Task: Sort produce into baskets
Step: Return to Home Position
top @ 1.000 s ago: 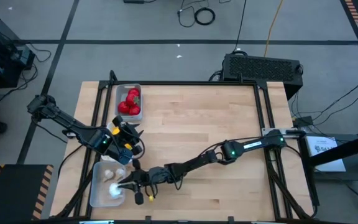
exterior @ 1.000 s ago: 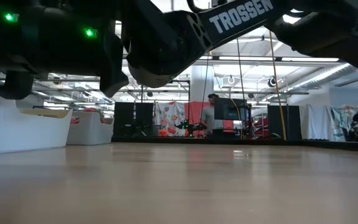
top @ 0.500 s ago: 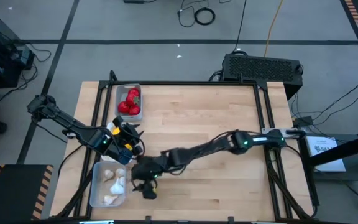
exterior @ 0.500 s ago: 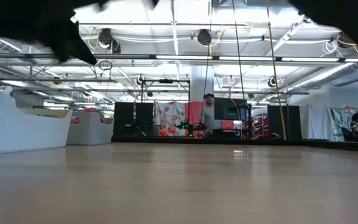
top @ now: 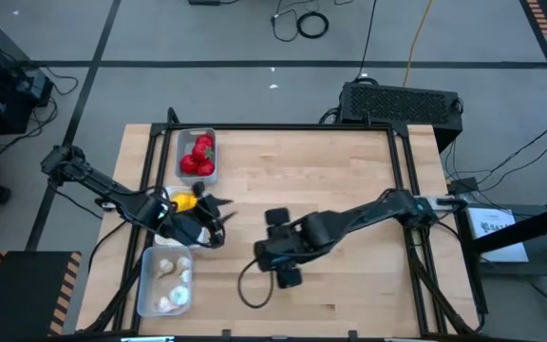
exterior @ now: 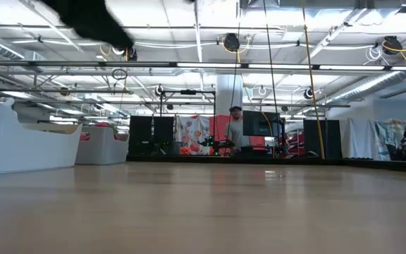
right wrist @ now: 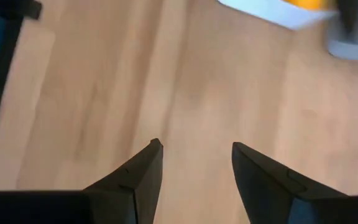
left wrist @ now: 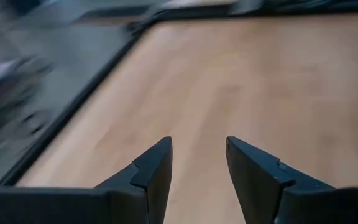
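Observation:
Three pale trays stand along the table's left side. The far tray [top: 198, 156] holds red pieces. The middle tray [top: 182, 201] holds yellow-orange pieces and is partly hidden by my left arm. The near tray [top: 165, 282] holds whitish garlic bulbs [top: 173, 276]. My left gripper [top: 220, 213] is open and empty just right of the middle tray, over bare wood [left wrist: 197, 162]. My right gripper [top: 266, 249] is open and empty over the table's middle [right wrist: 194, 165]. Its wrist view shows a tray edge [right wrist: 260, 15] and a yellow piece [right wrist: 303, 3] farther off.
A black metal frame [top: 283, 126] runs around the wooden table. A black box [top: 402, 103] stands behind the far edge. In the low view two trays [exterior: 27, 144] stand at the left, and people stand in the room beyond [exterior: 238, 130]. Bare wood [top: 349, 161] lies to the right of the trays.
My right gripper has drawn back from over the near garlic tray toward the table's right, to the table's middle, and has risen out of the low view. My left gripper has shifted a little to the right off the middle tray, uncovering its yellow pieces.

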`<action>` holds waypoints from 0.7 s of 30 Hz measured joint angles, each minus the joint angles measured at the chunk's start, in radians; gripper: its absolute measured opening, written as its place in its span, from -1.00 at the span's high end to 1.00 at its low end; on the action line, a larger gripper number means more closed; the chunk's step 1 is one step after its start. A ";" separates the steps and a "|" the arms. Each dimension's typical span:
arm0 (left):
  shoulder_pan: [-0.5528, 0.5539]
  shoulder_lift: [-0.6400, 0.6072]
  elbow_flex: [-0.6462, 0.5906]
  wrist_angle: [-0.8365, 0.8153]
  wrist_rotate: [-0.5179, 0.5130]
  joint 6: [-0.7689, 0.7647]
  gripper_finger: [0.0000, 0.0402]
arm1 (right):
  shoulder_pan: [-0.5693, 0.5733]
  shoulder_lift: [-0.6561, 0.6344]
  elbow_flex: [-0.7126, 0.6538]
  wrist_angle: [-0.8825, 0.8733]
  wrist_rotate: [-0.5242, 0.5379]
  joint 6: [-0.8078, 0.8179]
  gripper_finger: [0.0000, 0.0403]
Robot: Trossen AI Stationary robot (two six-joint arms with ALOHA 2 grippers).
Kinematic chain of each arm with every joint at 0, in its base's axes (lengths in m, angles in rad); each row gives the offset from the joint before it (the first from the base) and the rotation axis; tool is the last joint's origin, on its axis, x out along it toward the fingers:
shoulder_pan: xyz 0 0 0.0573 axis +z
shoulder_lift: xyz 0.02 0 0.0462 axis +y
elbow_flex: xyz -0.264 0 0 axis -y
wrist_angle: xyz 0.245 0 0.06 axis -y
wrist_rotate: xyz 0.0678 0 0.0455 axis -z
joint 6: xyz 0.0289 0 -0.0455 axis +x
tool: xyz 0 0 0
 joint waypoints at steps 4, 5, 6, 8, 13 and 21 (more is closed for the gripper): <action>0.012 -0.005 0.000 0.237 0.282 0.264 0.20 | 0.001 -0.081 0.000 -0.103 0.044 0.048 0.14; 0.013 -0.011 0.000 0.279 0.335 0.306 0.20 | 0.003 -0.099 -0.004 -0.121 0.062 0.057 0.16; 0.015 -0.019 0.000 0.312 0.368 0.335 0.20 | 0.004 -0.118 -0.013 -0.132 0.082 0.066 0.17; 0.022 -0.043 0.000 0.324 0.381 0.368 0.20 | 0.011 -0.166 -0.051 -0.147 0.122 0.081 0.19; 0.047 -0.141 0.000 0.203 0.401 0.392 0.20 | 0.033 -0.343 -0.246 -0.118 0.258 0.140 0.24; 0.073 -0.397 -0.058 0.116 0.432 0.394 0.20 | 0.037 -0.788 -0.926 0.339 0.329 0.200 0.30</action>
